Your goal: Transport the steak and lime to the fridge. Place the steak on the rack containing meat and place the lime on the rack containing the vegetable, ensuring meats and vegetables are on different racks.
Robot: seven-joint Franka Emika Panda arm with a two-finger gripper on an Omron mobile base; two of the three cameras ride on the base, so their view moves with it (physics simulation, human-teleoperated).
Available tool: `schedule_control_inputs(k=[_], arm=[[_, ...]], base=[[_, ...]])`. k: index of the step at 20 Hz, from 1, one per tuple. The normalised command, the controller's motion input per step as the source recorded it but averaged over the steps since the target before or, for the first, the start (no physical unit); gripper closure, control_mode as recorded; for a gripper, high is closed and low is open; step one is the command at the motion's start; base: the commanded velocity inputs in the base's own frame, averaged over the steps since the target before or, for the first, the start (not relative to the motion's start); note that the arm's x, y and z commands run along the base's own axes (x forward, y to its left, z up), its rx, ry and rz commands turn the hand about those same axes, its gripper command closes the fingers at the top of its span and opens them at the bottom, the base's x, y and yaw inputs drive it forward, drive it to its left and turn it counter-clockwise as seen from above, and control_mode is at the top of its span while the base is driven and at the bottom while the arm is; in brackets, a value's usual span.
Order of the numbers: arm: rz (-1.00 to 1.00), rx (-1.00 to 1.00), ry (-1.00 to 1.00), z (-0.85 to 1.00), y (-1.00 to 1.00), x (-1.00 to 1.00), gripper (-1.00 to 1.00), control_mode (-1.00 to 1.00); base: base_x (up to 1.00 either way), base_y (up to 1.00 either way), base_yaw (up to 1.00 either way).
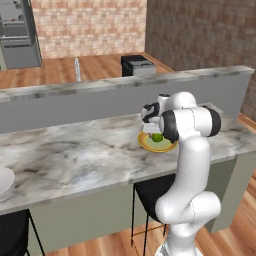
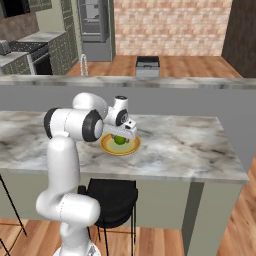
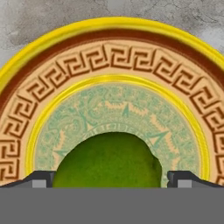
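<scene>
Sitting round and dull green, the lime point(image 3: 107, 159) lies between wide-apart jaws.

Yellow-rimmed plate point(image 1: 171, 147) on marble counter point(image 1: 75, 155)

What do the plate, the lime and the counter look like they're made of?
Plate: likely glazed ceramic, with a glossy yellow rim and painted key-pattern band. Lime: fruit with matte, mottled green skin. Counter: marble-look stone, grey veined and smooth.
</scene>
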Motion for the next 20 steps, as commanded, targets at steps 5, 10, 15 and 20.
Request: schedule_control_inputs(k=[5,10,15,20], arm=[[0.00,0.00,0.00,-0.15,0.00,0.00,-1.00,-1.00],[0.00,0.00,0.00,-0.26,0.01,0.00,-1.00,-1.00],[-0.01,0.00,0.00,-0.29,0.06,-0.02,1.00,-1.00],[-0.01,0.02,0.00,-0.18,0.00,-0.14,1.00,-1.00]], base=[[0.00,0.00,0.00],[0.00,0.00,0.00],[0.00,0.00,0.00],[0.00,0.00,0.00]])
